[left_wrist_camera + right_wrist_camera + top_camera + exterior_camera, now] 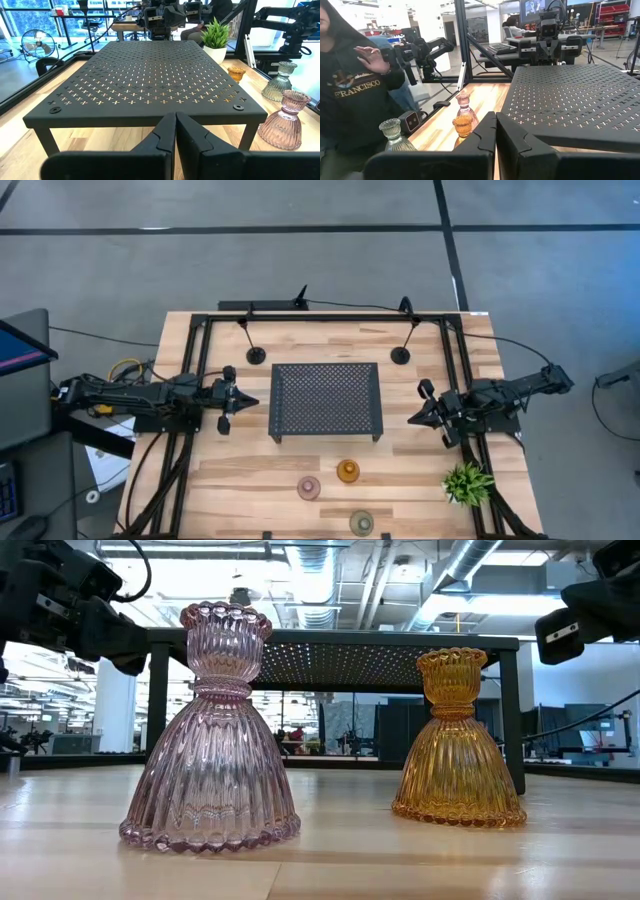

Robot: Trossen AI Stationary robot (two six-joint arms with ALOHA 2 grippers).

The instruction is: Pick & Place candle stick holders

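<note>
High view, straight down: a black perforated tray stands mid-table on short legs. The left gripper waits just off its left side, the right gripper just off its right. In each wrist view the arm's own fingers meet with no gap and carry nothing.

Two slim black stemmed holders stand beyond the tray's far corners. On the near side sit three squat ribbed glass holders: pink, amber and green. A small spiky green plant is near the right arm. A person stands at the table's near side.

Low view shows the glass pieces flared like bells with narrow necks. They are probably heavy for their size, slick and breakable; the neck looks like the safest place to grip. The black ones, top-heavy perhaps, suit a stem grip.
</note>
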